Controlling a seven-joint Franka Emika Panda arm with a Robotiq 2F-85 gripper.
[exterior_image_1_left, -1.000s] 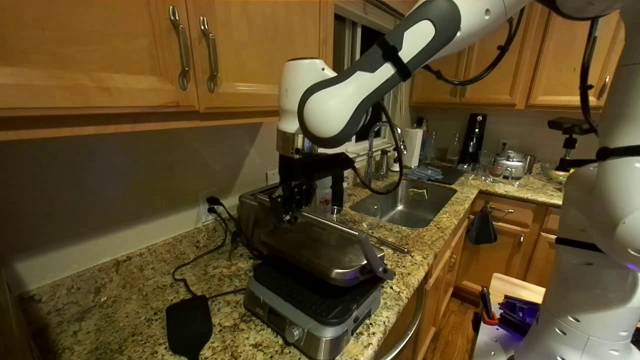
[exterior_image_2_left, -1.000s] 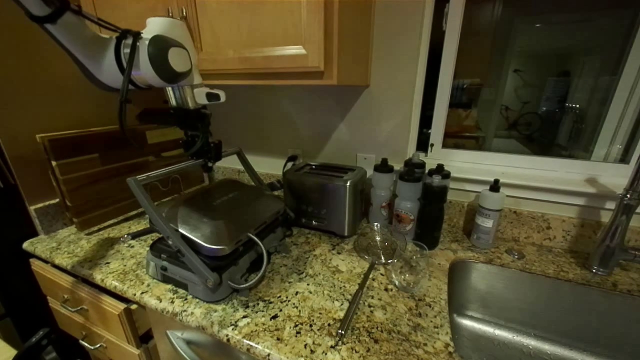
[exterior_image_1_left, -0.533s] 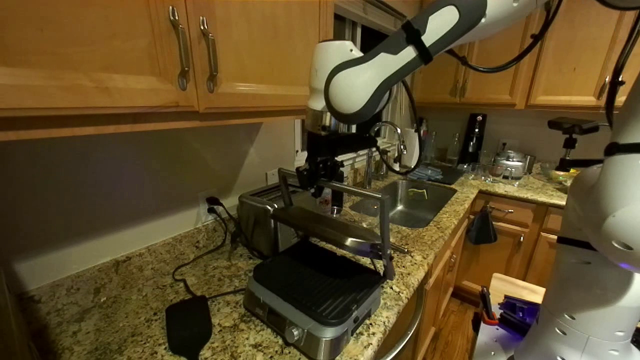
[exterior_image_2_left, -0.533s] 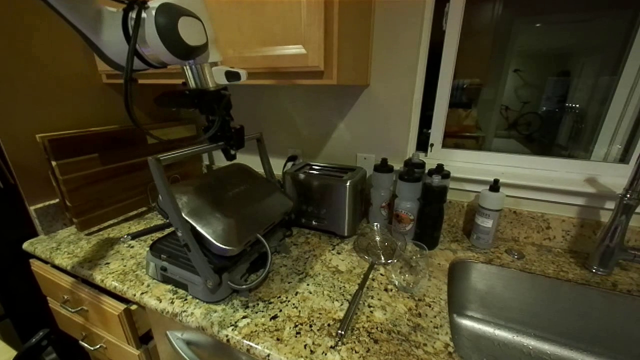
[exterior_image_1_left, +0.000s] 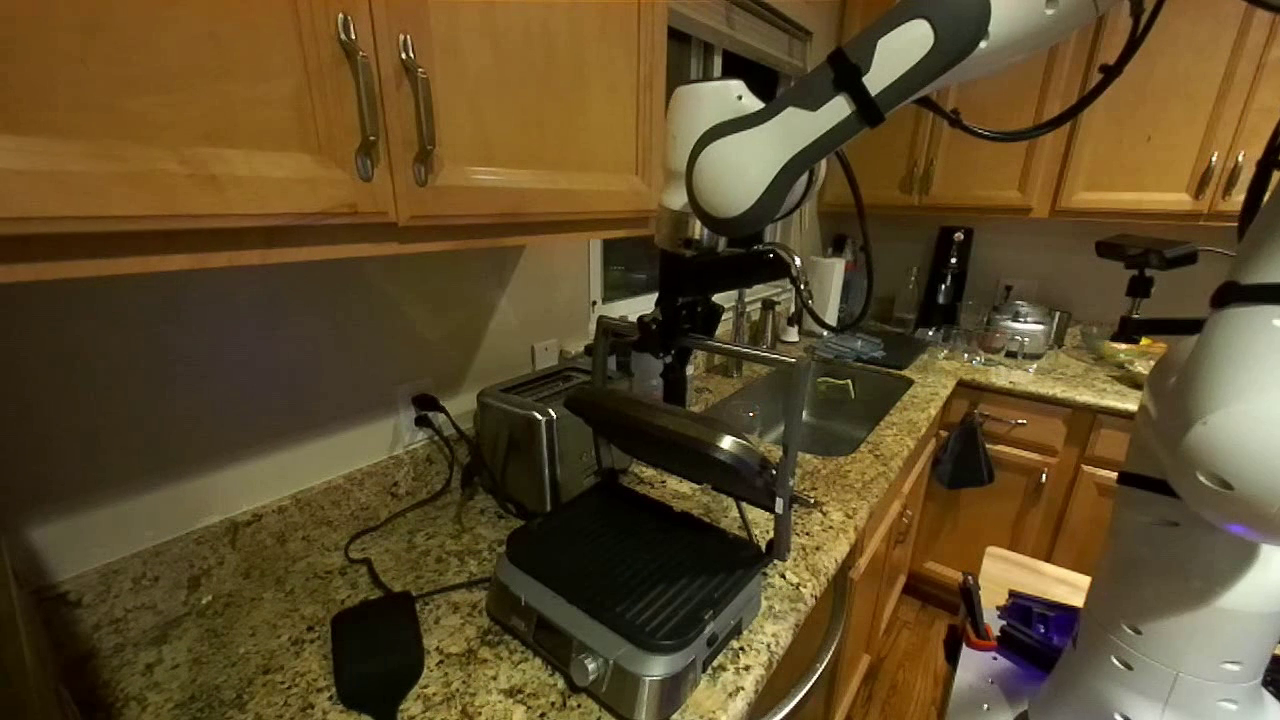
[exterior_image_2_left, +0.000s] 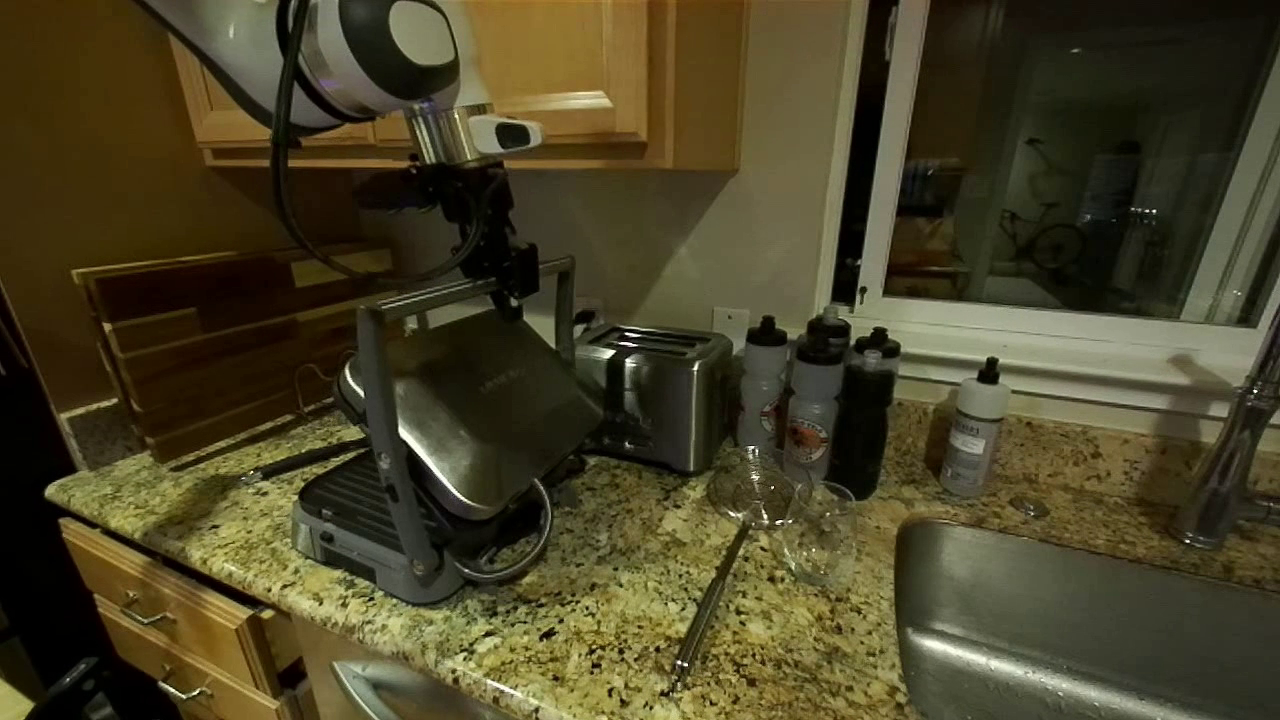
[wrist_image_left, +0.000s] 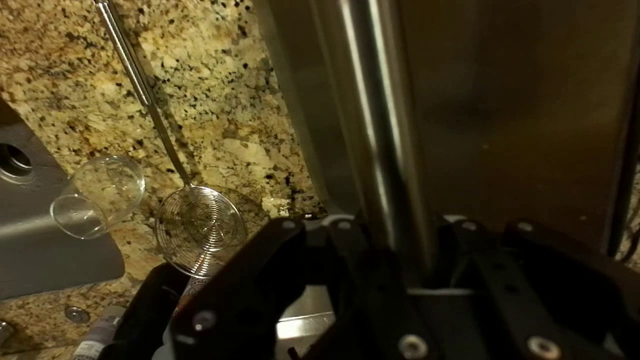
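A: What might go wrong for us from here?
B: We could lose the smooth metal handle (wrist_image_left: 382, 125) if it twists in our hold; the tilted lid (exterior_image_2_left: 490, 400) might then drop onto the ridged plate (exterior_image_1_left: 640, 565); the contact grill (exterior_image_1_left: 620, 650) stands on the table (exterior_image_2_left: 600, 600) beside the toaster (exterior_image_2_left: 665, 400); a sideways tug could slide them together.
A: And our claw (exterior_image_2_left: 514, 291)?
B: Barely parted, we judge; it pinches the handle above the lid.
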